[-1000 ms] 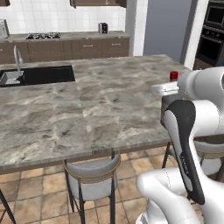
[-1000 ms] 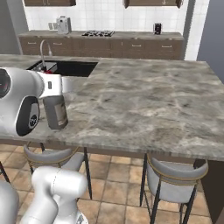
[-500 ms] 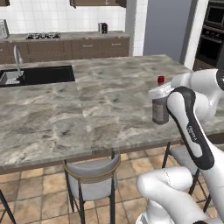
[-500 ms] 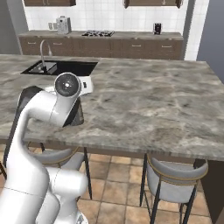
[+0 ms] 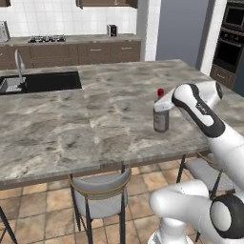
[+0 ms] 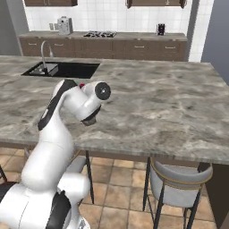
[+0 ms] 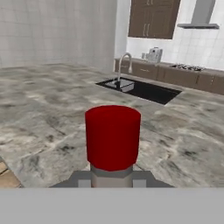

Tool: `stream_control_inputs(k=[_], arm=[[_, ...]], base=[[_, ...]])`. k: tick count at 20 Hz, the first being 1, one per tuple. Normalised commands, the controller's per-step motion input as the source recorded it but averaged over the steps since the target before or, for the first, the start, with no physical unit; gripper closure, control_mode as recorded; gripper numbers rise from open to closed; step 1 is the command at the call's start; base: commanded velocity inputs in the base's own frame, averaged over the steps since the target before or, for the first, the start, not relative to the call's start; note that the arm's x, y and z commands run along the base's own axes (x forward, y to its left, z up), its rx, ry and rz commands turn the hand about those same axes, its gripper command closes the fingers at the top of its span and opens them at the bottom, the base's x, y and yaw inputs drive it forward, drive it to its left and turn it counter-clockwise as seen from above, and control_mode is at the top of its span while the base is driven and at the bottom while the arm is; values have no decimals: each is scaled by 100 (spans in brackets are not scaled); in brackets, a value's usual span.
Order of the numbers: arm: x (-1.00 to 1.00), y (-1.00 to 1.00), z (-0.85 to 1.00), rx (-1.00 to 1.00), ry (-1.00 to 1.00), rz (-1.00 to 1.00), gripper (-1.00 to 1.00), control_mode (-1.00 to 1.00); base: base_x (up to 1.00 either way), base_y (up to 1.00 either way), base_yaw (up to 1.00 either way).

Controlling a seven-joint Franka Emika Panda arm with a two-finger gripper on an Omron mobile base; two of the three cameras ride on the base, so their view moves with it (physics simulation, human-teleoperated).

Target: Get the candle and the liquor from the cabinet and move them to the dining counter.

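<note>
**Bottle upright above the island worktop, tool closed around its neck**

In the left base view the arm rises from the lower right, bends at a dark-jointed elbow above the stools and reaches back leftward and slightly down, so that the hand lies nearly level over the worktop (image 5: 71, 128). The tool (image 5: 161, 102) sits at the end of that reach, closed narrowly on the liquor (image 5: 161, 116) just below its red cap; the hand itself hides the jaws there, so the grip is read from the bottle's neck meeting the white hand.

The liquor hangs upright with its base clear of the marble, well apart from the sink (image 5: 45, 82) set into the far left of the same top. A grey-seated stool (image 5: 100, 188) stands under the edge in front.

From the right base view the arm climbs from the lower left, arches over and curls its wrist (image 6: 91, 105) down toward the marble; a sliver of red cap shows beside the wrist.

In the hand view the red cap (image 7: 113, 136) stands large and centred, with the grey neck below it caught between two grey finger pads (image 7: 81, 178). Beyond it lie the marble top, the sink with its curved tap (image 7: 124, 65), and dark wall cabinets (image 7: 153, 18).
</note>
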Motion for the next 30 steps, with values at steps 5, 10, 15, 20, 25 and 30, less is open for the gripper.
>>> stream_control_inputs(k=[5,10,15,20,25,30], arm=[[100,-12,-10,9,0,10,100,-100],[100,0,-19,2,5,1,100,-100],[97,0,-54,0,11,0,100,-100],[75,0,-65,4,10,0,100,-100],[58,0,-69,8,1,0,100,-100],[36,3,-76,0,0,0,100,-100]], base=[[0,0,0],[0,0,0],[0,0,0],[0,0,0],[0,0,0],[0,0,0]])
